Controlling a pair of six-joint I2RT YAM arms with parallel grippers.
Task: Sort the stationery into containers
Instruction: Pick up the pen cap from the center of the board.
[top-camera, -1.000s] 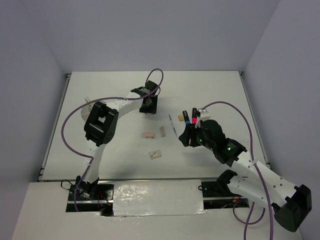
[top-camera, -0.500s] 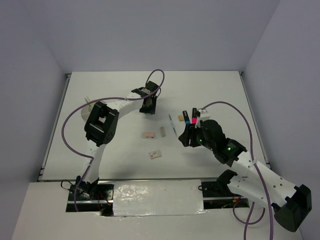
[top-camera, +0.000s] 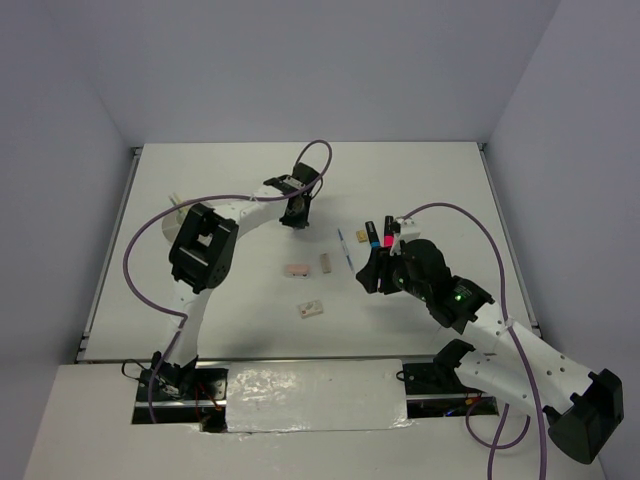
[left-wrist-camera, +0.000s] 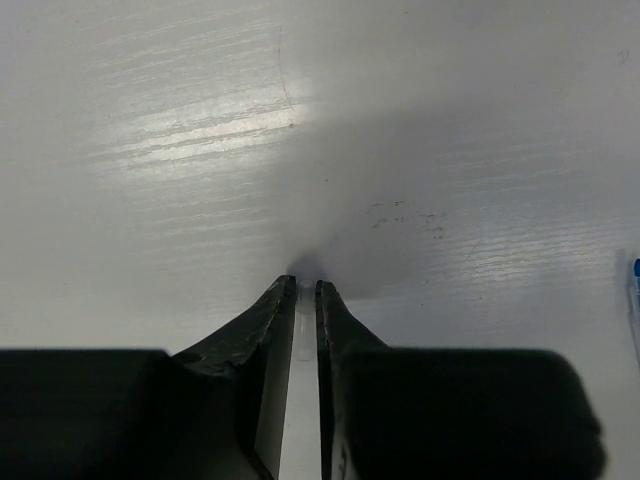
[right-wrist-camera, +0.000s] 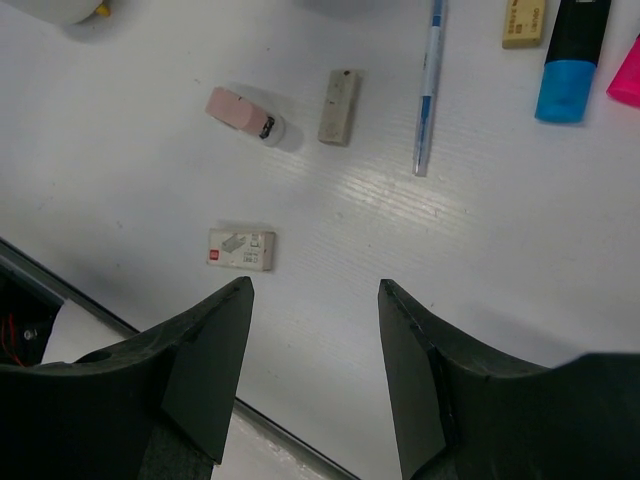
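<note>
Seven loose pieces of stationery lie on the white tabletop (top-camera: 220, 170), in the middle ground between the two arms. A pink eraser (right-wrist-camera: 240, 112) with a white end sits beside a long tan eraser (right-wrist-camera: 338, 105), close but not touching. A white labelled eraser (right-wrist-camera: 241, 249) lies apart from both, nearer the arm bases. To the right of the long tan eraser comes a slim pen (right-wrist-camera: 428, 90) with blue on its barrel. Beyond it are a short tan eraser (right-wrist-camera: 524, 22), a blue highlighter (right-wrist-camera: 570, 60) with a black cap, and a pink highlighter (right-wrist-camera: 625, 80) at the frame's edge. These last three sit close together. The round white tub (top-camera: 165, 225) stands well off to the left, mostly hidden behind the left arm's elbow. In the right wrist view a bit of yellow shows at its rim. The right gripper (right-wrist-camera: 314, 284) hangs above the tabletop just on the near side of the pen and highlighters. Its jaws are wide apart, with only bare surface between them. The left gripper (left-wrist-camera: 306, 285) is farther back, beyond the erasers, tips down at the tabletop over a dark shadow. Its jaws are drawn almost together, leaving a thin pale slit. I cannot tell whether anything is pinched in it.
</note>
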